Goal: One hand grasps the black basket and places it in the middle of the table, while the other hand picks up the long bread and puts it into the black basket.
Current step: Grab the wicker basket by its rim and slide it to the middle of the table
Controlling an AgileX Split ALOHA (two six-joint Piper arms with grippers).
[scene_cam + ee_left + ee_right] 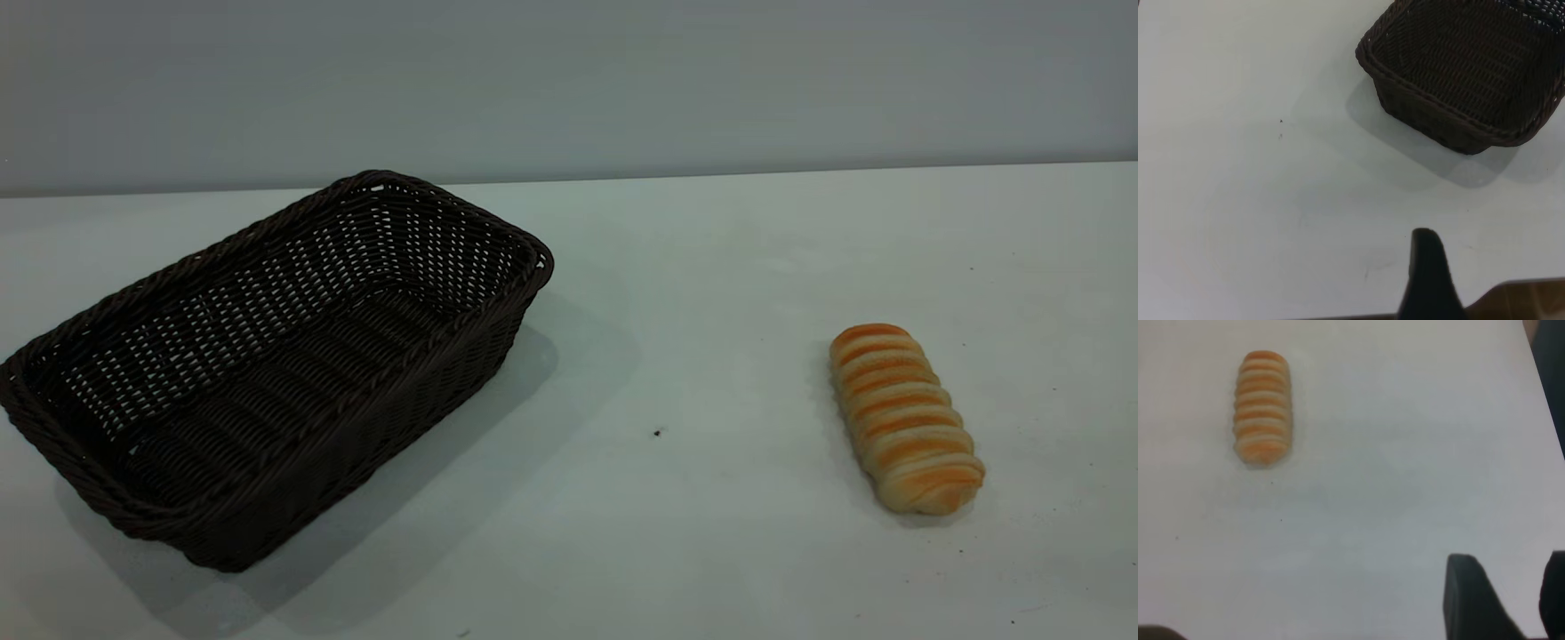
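Observation:
The black basket (pixel 356 444) stands empty on the left part of the white table (pixel 711 293), set at an angle. The long bread (pixel 905 418) lies alone on the table at the right, well apart from the basket. Neither gripper shows in the exterior view. In the left wrist view the basket (pixel 1431 120) is farther off, and only a black part of my left gripper (pixel 1428 273) shows near the table's edge. In the right wrist view my right gripper (pixel 1511 593) is open and empty over bare table, at a distance from the bread (pixel 1263 408).
A grey wall runs behind the table's far edge. A small dark speck (pixel 657 433) lies on the table between basket and bread. A brown surface (pixel 1525 300) shows past the table's edge in the left wrist view.

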